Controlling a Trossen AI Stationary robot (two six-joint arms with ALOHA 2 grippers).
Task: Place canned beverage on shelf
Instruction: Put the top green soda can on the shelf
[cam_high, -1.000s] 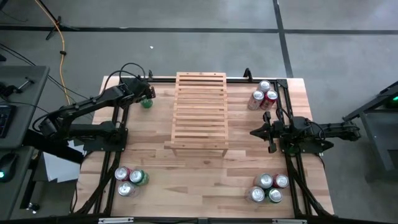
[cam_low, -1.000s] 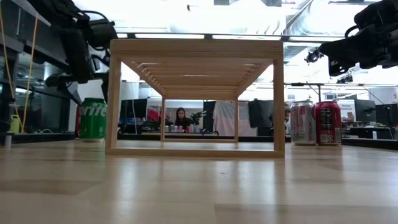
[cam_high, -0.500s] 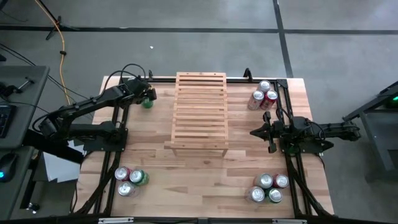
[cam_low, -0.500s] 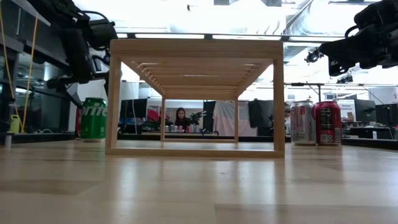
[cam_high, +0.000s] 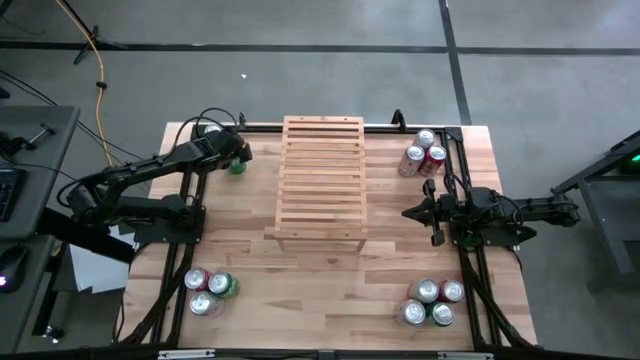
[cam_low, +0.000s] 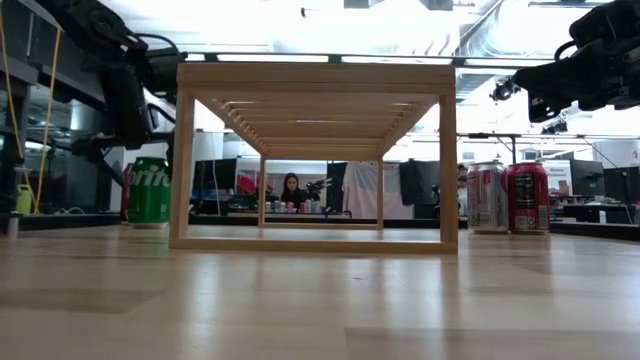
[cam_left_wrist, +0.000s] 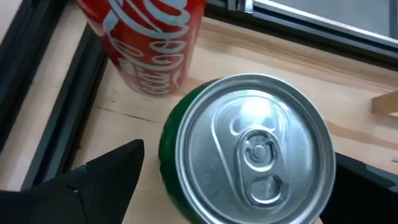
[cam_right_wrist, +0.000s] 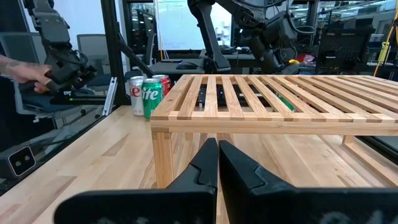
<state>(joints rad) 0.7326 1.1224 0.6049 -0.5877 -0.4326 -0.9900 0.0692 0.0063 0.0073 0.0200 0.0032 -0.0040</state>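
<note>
A green can stands upright on the table at the far left, beside a red can; the green can also shows in the low view. My left gripper is open just above the green can, one finger on either side of its top, and a gap shows at one finger. The wooden slatted shelf stands on its legs at the table's middle. My right gripper is shut and empty, to the right of the shelf.
Groups of cans stand at the far right, near left and near right. Black arm frames run along both sides of the table. A person's hand shows beyond the table's near side.
My left gripper has gone down toward the green can, staying open. The can has kept its place.
</note>
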